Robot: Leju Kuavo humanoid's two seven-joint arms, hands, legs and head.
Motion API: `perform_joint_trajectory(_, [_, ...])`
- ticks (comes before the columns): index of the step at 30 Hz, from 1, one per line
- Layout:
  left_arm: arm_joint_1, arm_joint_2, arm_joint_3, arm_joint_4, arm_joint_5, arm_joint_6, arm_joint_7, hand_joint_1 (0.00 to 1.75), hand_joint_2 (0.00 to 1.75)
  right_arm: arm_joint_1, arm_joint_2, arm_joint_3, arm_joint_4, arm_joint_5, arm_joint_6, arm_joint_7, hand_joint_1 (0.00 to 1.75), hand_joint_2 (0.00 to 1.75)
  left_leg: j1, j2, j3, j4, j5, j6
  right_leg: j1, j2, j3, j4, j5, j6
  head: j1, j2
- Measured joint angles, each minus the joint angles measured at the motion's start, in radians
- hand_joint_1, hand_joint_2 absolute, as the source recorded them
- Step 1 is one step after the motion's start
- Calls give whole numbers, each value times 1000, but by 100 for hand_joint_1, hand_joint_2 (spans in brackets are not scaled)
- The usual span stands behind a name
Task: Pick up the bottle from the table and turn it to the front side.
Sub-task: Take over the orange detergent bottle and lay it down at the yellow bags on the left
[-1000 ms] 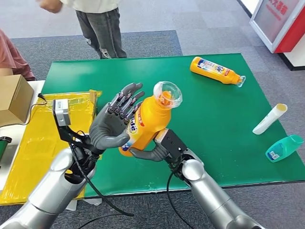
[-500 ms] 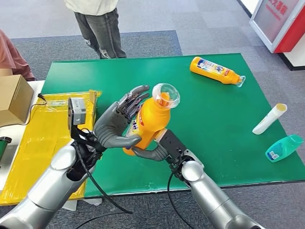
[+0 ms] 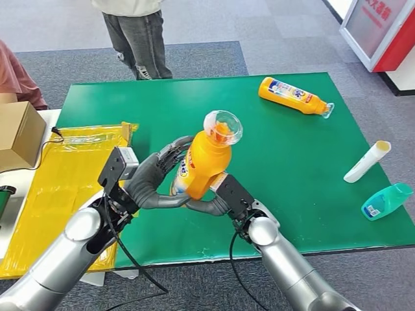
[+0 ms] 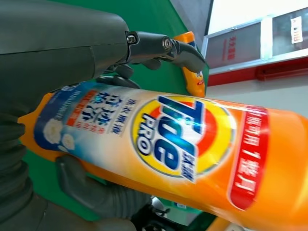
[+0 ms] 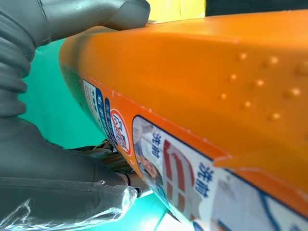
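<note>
1. The big green desk [image 3: 294, 168] carries the things, and a yellow plastic sheet [image 3: 58, 188] lies at its left end.
2. A person in grey jeans [image 3: 139, 39] stands at the far side of the desk.
3. The orange plastic bottle with a clear cap [image 3: 205, 162] is up off the desk, tilted, cap pointing away from the robot.
4. The left hand [image 3: 149, 181] is open at the bottle's left side.
5. The right hand [image 3: 215, 201] holds the bottle's bottom end from below.
6. A second orange bottle [image 3: 294, 95] lies flat near the far right corner.
7. A small teal bottle [image 3: 386, 201] and a white tube with a yellow cap [image 3: 367, 162] lie near the right edge.
</note>
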Motion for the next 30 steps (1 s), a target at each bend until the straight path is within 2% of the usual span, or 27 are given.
perform_joint_trajectory(30, [12,23,6,-6,-19,6,4,0,175,1,-2,-6,-39,51,-46,19,175,175,0,0,0,0,0,0,0,0,0,0,0,0,0,0])
